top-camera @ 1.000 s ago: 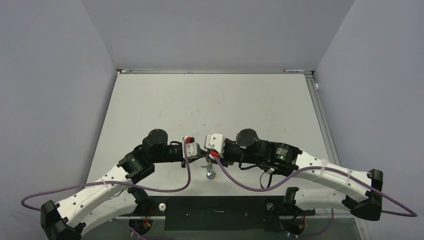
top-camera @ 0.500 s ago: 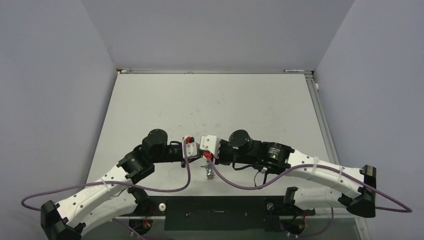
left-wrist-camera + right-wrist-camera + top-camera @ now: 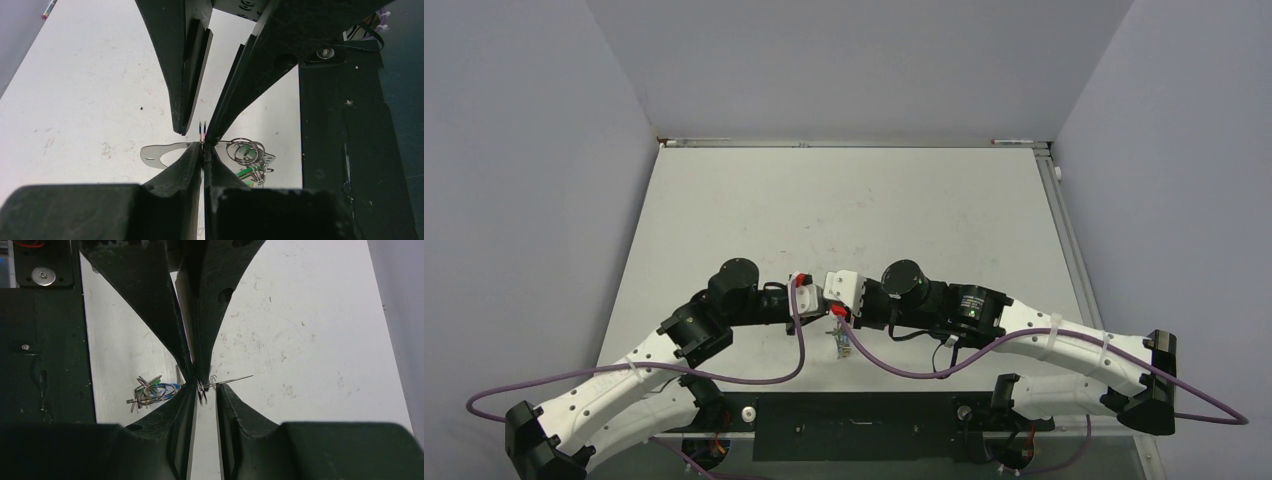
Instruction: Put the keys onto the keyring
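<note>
My left gripper (image 3: 202, 146) is shut on the thin silver wire of the keyring, seen edge-on at its tips. A bunch of keys (image 3: 247, 157) with small rings and green heads hangs from the wire just to the right, and a flat silver piece (image 3: 156, 152) sticks out to the left. My right gripper (image 3: 206, 386) faces it tip to tip, open by a narrow gap, with a small ring (image 3: 201, 390) between its jaws. The flat silver piece pokes out to the right there. In the top view both grippers (image 3: 829, 297) meet above the dangling keys (image 3: 842, 342).
The white table (image 3: 854, 200) stretches away behind the grippers, bounded by grey walls. A black base plate (image 3: 864, 425) lies at the near edge, just below the keys. Purple cables (image 3: 802, 350) loop under both wrists.
The right gripper has moved slightly left and narrowed its jaws. The left arm has held still. In the last half second little has moved.
</note>
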Tool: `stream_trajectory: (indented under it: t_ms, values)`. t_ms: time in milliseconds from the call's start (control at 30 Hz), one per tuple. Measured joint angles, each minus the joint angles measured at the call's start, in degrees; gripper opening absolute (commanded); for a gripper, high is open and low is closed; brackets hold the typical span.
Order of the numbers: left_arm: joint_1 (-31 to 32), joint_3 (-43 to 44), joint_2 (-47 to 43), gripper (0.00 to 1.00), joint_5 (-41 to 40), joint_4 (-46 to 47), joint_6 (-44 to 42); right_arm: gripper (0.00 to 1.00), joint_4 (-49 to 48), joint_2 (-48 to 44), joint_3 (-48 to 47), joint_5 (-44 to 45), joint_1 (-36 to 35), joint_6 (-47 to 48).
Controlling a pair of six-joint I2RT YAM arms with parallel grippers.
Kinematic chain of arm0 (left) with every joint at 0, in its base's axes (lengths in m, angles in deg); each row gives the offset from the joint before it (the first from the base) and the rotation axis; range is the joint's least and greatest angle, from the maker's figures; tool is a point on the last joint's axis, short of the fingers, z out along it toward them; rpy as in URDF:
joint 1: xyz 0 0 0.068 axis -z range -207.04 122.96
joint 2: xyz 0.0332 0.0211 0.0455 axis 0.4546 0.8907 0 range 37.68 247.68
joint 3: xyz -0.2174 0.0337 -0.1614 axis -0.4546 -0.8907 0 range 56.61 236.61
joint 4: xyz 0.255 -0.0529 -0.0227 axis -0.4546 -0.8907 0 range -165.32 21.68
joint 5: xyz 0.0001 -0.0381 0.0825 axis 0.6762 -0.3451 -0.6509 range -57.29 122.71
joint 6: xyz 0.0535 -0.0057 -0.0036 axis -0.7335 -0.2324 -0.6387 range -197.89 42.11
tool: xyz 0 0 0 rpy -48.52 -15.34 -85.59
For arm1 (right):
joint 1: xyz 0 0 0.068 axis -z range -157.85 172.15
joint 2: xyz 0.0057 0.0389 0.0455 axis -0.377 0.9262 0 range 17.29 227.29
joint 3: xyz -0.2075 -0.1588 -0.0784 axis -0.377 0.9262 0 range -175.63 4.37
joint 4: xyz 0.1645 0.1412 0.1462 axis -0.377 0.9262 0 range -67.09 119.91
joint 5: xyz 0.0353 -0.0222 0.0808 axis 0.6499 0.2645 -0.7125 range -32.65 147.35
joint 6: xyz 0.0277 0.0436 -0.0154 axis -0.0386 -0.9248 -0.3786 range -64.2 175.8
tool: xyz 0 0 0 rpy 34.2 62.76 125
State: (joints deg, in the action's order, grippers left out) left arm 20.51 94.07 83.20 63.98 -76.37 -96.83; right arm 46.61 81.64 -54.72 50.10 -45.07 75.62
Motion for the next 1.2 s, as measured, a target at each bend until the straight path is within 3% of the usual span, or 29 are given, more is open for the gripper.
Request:
stream_trajectory:
  t_ms: [933, 1033, 1067, 1100, 1200]
  values:
    - [0.0, 0.0, -1.0, 0.01, -0.6, -0.5, -0.2, 0.05, 0.3, 0.4, 0.1, -0.3, -0.1, 0.2]
    - [0.0, 0.0, -1.4, 0.46, -1.1, -0.6, -0.3, 0.05, -0.6, 0.3, 0.5, -0.4, -0.1, 0.2]
    - [0.0, -0.1, -1.7, 0.56, -1.1, -0.5, -0.3, 0.05, -0.9, 0.2, 0.9, -0.2, -0.1, 0.2]
    - [0.1, -0.2, -2.4, 0.6, -1.0, 0.3, 0.2, 0.05, -1.4, -0.1, 1.6, -0.2, -0.1, 0.2]
    - [0.2, -0.7, -5.9, 0.59, -1.1, 3.5, 0.9, 0.05, -2.8, -1.8, 4.2, 0.1, -0.1, 0.2]
